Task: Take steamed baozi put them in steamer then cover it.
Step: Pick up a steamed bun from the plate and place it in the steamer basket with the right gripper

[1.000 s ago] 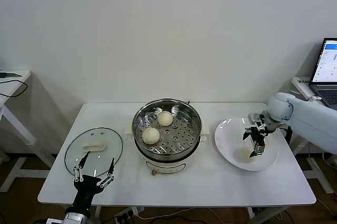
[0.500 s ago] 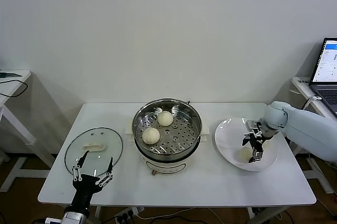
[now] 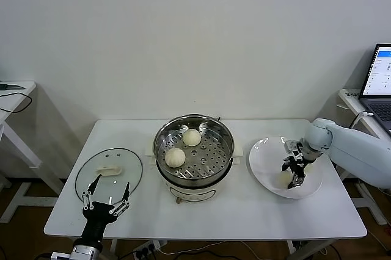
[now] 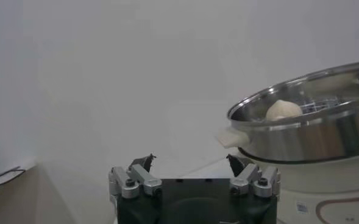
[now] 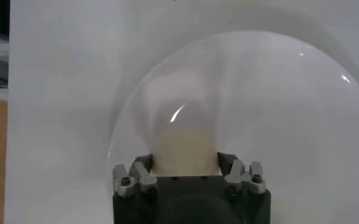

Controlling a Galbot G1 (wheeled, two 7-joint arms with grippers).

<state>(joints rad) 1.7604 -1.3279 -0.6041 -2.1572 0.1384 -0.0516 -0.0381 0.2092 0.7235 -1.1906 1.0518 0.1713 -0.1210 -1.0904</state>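
Baozi: two sit on the steamer tray; my right gripper has its fingers apart around a third baozi on the white plate
Fourth bun: on the white plate, partly hidden behind my right gripper
Progress: I judge roughly halfway
Cover: lies flat on table, left of steamer
Left gripper: parked at front edge, fingers spread
Room: bare table between plate and pot

Steamer: round shiny steel pot on a white base, mid-table, uncovered, perforated tray showing. Two pale cream baozi sit on the tray, one at the back, one nearer the front-left; two more baozi lie on the white plate to the right. Cover: clear glass lid, metal rim, white handle, flat on the table left of the steamer.
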